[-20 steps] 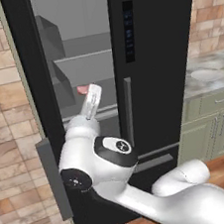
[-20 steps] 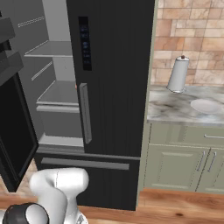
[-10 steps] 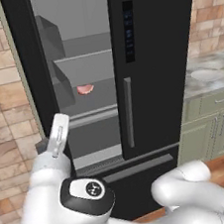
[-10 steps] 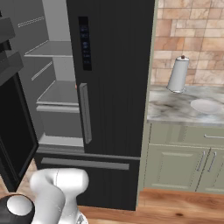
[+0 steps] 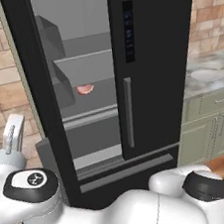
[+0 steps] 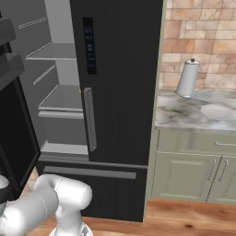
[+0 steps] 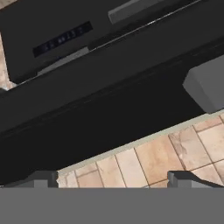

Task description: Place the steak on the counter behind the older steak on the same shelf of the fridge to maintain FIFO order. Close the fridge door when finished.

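My gripper [image 7: 112,178]: wide open, empty, outside the door [image 5: 32,94]. Steak [image 5: 85,89]: on the fridge [image 6: 117,69] shelf [image 5: 90,99]. Step: closing. Next: push the door shut.

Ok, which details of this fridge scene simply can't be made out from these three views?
- Small reddish-pink meat piece on the grey middle shelf, left base view: too small to tell one steak from two.
- Same shelf, right base view: the closed black door hides it, bar a sliver.
- Open black door: cut off by the frame edge.
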